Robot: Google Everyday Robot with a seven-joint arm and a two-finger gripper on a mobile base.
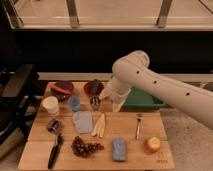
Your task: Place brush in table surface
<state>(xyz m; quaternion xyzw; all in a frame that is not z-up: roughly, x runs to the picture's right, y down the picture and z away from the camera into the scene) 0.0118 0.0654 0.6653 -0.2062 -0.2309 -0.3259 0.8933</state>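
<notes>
The brush (54,146) lies on the table surface (131,131) near the front left, with its black handle pointing toward the front edge and its grey head (53,126) at the far end. My gripper (112,99) hangs above the back middle of the table, between a brown bowl (93,87) and the green tray (145,100). It is well to the right of and behind the brush, and it holds nothing that I can see.
On the table are a red bowl (61,89), a white cup (50,105), a blue cup (74,103), a small metal cup (95,102), a grey-blue cloth (82,121), cream sticks (100,125), a fork (138,125), grapes (86,146), a blue sponge (119,149) and an orange (153,144). A dark chair (15,95) stands at the left.
</notes>
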